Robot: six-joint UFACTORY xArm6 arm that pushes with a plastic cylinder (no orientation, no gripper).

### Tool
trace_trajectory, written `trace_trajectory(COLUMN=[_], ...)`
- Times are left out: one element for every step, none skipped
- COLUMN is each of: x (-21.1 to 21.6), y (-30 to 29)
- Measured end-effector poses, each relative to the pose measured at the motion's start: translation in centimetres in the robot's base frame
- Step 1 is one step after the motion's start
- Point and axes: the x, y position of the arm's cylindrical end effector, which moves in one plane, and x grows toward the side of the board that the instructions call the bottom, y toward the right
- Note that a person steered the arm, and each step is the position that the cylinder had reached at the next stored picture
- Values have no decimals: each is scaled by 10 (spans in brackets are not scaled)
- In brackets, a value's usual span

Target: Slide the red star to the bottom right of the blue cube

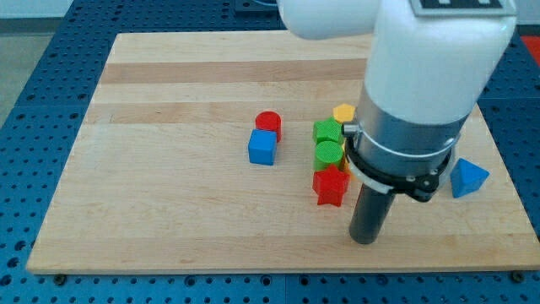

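Hovering just off the red star (331,187), our tip (364,240) sits on the wooden board (169,211), a little toward the view's bottom and right of that star, with a narrow gap between them and nothing touching. We carry no jaws at all, only the bare rod, so nothing is grasped and nothing is released; we can only shove.

Up and to the left of our tip, the star touches or nearly touches a green block (328,154), and beyond that sits a second green block (327,132) and a yellow block (343,113), partly hidden by our arm. Farther to the left of our tip stands the blue cube (262,148), with a red cylinder (268,124) tight against its top side. Off to the right of our tip lies a blue triangular block (468,178), well apart from everything.

We judge the star to be light, rigid and quick to slide on this smooth wood. Its points are the trouble: a push on one point would likely spin it instead of carrying it. We would press on a notch or flat flank on its right side, aiming through its middle, and drive it leftward toward the spot below and right of the cube. The neighbouring green block may drag along.
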Motion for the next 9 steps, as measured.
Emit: trace_trajectory(x=[-21, -21, -32, -44, -45, -48, -48, -48, -49], y=[-6, -3, 14, 14, 12, -5, -31, -59, -89])
